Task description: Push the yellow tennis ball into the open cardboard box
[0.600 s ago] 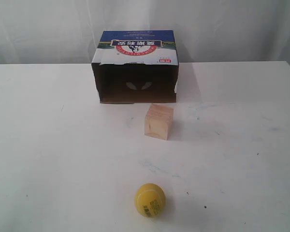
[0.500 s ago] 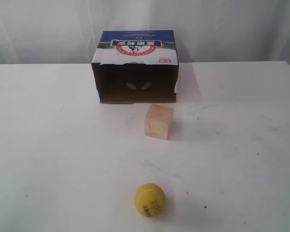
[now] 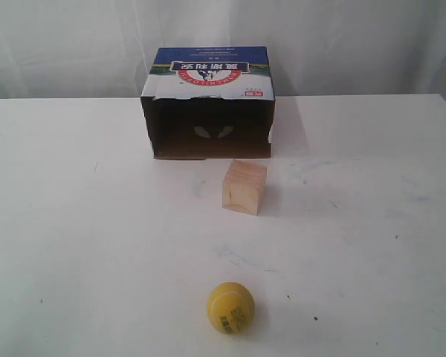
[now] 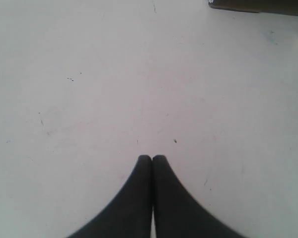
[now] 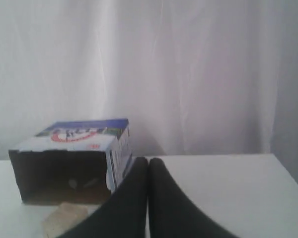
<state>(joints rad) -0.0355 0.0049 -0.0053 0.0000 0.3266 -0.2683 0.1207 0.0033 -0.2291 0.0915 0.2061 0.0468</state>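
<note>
The yellow tennis ball [image 3: 231, 307] with its dark label patch rests on the white table near the front edge in the exterior view. Far behind it stands the open cardboard box [image 3: 208, 104], blue printed top up, dark opening facing the ball. Neither gripper shows in the exterior view. My left gripper [image 4: 152, 158] is shut with nothing in it, over bare table; a dark corner of the box [image 4: 258, 5] shows at that view's edge. My right gripper [image 5: 148, 161] is also shut and empty, with the box [image 5: 69, 163] beyond it. The ball is out of both wrist views.
A pale wooden cube [image 3: 244, 186] stands between ball and box, slightly right of the ball's line; it also appears as the cube [image 5: 64, 218] in the right wrist view. The white table [image 3: 74, 223] spreads wide on both sides. A white curtain [image 3: 342, 37] hangs behind.
</note>
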